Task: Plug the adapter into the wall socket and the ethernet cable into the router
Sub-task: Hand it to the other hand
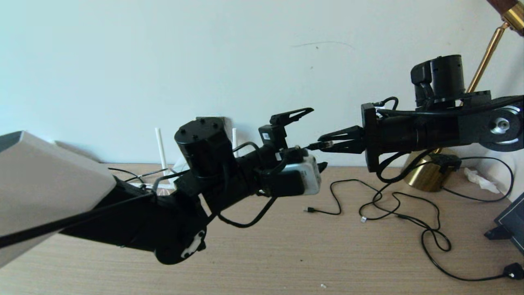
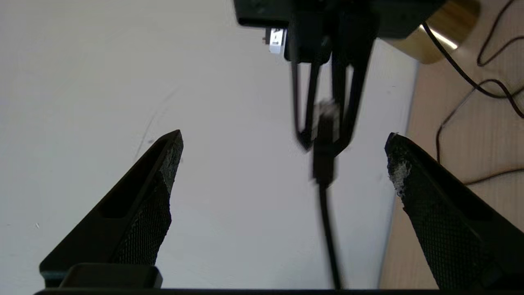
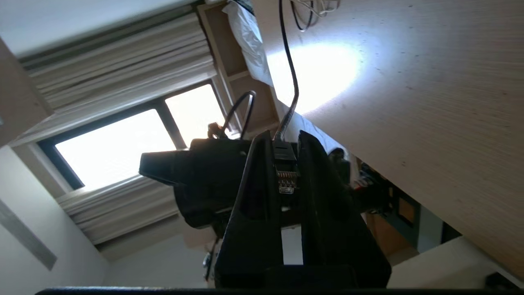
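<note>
My right gripper (image 1: 321, 144) reaches in from the right, raised above the table, and is shut on the black connector of the ethernet cable (image 1: 326, 144). The right wrist view shows that connector (image 3: 285, 172) pinched between the right gripper (image 3: 284, 137), contacts facing the camera. My left gripper (image 1: 318, 137) faces it, open. In the left wrist view the ethernet cable (image 2: 326, 196) hangs between the spread left fingers (image 2: 166, 172), touching neither. Of the router, two white antennas (image 1: 160, 151) show behind my left arm. A sliver of the wall socket (image 1: 224, 122) shows there too. The adapter lies on the table at the right edge.
Thin black cords (image 1: 393, 205) with small plugs loop over the wooden table (image 1: 286, 254) at the right. A brass lamp base (image 1: 425, 178) stands at the back right by the wall. A dark object (image 1: 509, 221) sits at the right edge.
</note>
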Controlling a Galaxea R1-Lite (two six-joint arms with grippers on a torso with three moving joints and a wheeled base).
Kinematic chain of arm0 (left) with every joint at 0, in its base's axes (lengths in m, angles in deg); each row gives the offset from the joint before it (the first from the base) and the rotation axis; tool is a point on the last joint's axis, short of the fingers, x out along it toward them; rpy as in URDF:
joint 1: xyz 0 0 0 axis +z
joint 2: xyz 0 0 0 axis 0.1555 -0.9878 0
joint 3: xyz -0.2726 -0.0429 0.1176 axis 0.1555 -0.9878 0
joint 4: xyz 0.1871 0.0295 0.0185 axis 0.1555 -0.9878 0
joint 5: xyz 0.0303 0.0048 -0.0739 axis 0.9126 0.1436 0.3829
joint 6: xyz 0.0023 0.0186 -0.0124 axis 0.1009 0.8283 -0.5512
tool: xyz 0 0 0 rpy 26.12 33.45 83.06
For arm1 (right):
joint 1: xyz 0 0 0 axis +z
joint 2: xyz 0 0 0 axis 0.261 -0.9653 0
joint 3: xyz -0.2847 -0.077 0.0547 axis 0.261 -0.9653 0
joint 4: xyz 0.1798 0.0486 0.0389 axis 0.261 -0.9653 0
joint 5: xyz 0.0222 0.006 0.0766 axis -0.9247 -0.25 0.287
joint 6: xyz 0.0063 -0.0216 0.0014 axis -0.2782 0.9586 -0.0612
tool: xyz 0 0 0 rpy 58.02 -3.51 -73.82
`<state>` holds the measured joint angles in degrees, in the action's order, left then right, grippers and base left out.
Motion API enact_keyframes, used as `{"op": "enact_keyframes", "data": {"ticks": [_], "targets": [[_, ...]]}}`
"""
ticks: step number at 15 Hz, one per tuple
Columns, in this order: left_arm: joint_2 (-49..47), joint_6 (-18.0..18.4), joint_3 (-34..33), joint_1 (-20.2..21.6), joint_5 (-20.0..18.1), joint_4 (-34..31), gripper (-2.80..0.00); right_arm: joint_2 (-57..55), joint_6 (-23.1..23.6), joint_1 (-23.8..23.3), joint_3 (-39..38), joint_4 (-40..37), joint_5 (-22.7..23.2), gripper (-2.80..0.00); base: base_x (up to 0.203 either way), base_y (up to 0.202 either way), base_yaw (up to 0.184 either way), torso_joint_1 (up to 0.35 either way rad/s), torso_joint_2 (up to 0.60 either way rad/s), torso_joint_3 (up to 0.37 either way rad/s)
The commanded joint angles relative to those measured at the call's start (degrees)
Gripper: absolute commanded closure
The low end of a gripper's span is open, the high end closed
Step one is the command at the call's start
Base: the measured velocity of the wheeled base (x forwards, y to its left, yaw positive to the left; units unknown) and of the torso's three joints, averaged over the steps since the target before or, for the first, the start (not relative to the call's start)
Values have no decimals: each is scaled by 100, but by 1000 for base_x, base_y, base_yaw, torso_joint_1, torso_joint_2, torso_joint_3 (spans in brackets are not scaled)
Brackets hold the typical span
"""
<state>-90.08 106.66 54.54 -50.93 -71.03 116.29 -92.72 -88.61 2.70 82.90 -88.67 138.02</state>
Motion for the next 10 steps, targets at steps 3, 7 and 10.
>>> {"op": "enact_keyframes", "data": {"ticks": [3, 7, 10], "targets": [[91, 39, -154, 94, -53, 49, -280, 48, 153, -61, 17, -237, 222, 0, 0, 0, 0, 0, 0, 0], [153, 48, -348, 121, -44, 125, -280, 152, 153, -70, 43, -237, 281, 0, 0, 0, 0, 0, 0, 0], [162, 48, -354, 121, -35, 134, -280, 180, 152, -70, 34, -246, 316, 0, 0, 0, 0, 0, 0, 0]]}}
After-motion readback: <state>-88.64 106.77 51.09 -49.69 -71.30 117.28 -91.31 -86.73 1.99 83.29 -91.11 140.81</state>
